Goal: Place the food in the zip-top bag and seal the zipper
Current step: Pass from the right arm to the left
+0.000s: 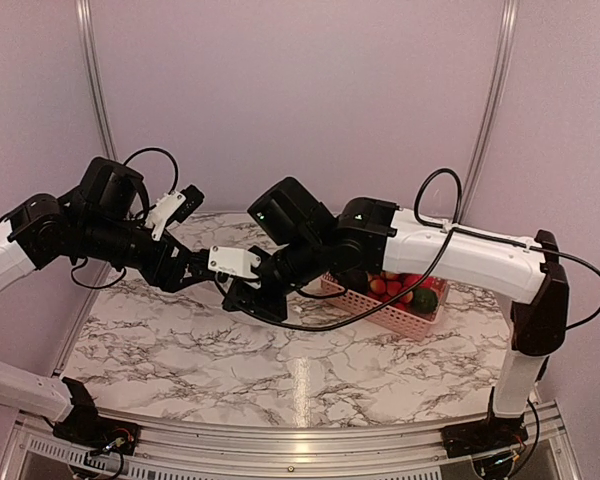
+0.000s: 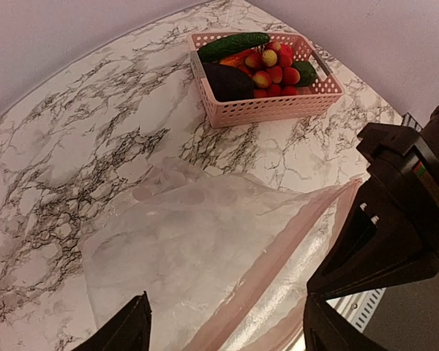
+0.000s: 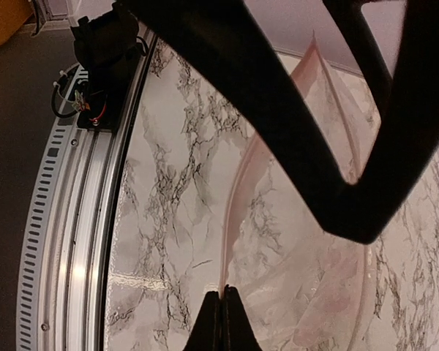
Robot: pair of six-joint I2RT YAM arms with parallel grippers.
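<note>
Marbled desk (image 2: pixel 73 146) carries a clear bag (image 2: pixel 190 248), partly lifted off it at the mouth end. Pink basket (image 2: pixel 271 110) sits well apart, beyond the bag's far end and on the right arm's side. Right gripper (image 3: pixel 223 322) is clamped on the bag's mouth edge. Left gripper (image 2: pixel 229 301) has its fingers wide apart, straddling the mouth. All food (image 2: pixel 274 69) is in the basket, none bagged. Zipper (image 2: pixel 278 241) runs diagonally between the left fingers, unsealed; the free left arm likely grips the mouth edge next.
</note>
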